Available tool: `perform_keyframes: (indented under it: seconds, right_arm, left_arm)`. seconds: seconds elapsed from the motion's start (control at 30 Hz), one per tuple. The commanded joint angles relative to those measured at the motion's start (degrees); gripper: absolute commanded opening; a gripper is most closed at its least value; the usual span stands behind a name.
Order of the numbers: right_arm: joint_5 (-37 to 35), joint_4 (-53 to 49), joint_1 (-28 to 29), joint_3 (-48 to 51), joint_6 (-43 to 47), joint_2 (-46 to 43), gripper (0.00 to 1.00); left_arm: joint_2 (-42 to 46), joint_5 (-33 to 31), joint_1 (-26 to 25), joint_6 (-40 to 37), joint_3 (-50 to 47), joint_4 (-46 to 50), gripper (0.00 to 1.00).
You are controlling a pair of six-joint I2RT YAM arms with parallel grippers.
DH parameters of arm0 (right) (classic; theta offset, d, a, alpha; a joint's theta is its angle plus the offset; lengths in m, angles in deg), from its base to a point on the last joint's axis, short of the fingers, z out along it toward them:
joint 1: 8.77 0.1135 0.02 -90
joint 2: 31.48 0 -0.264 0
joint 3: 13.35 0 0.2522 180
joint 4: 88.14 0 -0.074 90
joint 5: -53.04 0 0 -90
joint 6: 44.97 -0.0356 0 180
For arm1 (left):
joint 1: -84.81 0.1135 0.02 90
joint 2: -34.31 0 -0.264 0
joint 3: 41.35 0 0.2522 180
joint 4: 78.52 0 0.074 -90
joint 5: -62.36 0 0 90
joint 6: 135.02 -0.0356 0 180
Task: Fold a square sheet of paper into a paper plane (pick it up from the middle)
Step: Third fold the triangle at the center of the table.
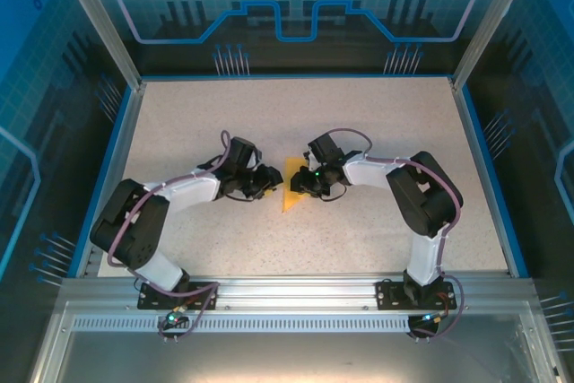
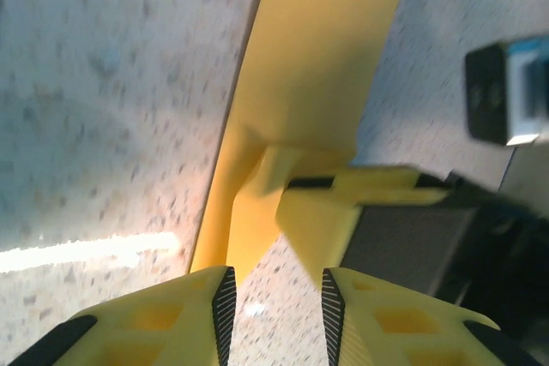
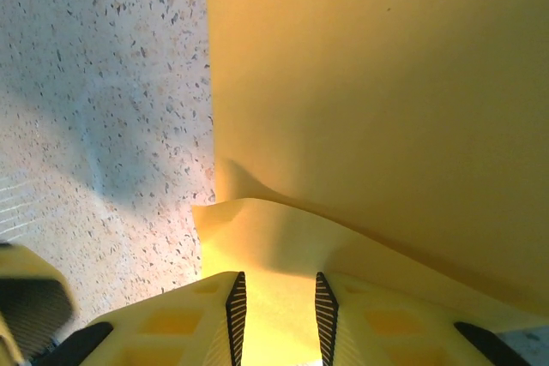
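Note:
The orange-yellow sheet of paper (image 1: 291,187) lies folded into a narrow pointed wedge on the table between my two grippers. My left gripper (image 1: 271,182) sits just left of it. In the left wrist view that gripper (image 2: 276,297) is open over bare table, with the paper (image 2: 309,66) just ahead of its tips. My right gripper (image 1: 302,184) is at the paper's right edge. Its fingers (image 2: 377,184) show beside a raised flap. In the right wrist view my right gripper (image 3: 276,297) has its pads apart, and a lifted flap of the paper (image 3: 386,83) runs between them.
The speckled table (image 1: 377,123) is bounded by blue rails at the left (image 1: 106,168), the right (image 1: 489,168) and the back. Both arms reach in from the near edge and meet at the middle.

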Motion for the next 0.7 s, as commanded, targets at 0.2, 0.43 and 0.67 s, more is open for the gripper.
perform_keyframes:
  seconds: [0.2,0.43,0.67]
  right_arm:
    - [-1.8,-0.4,-0.4,-0.2,-1.0,0.0,0.3]
    - [-2.3,0.4,-0.4,0.3,-1.8,-0.1,0.3]
    - [-2.2,0.7,-0.3,0.0,-2.0,0.4,0.3]
  left_arm:
    - [-14.4,1.0,1.6,-5.9,15.6,-0.3,0.33]
    - [-22.0,2.0,1.5,-6.2,21.2,0.0,0.29]
    - [-25.2,1.4,1.5,-6.8,22.4,2.2,0.28]
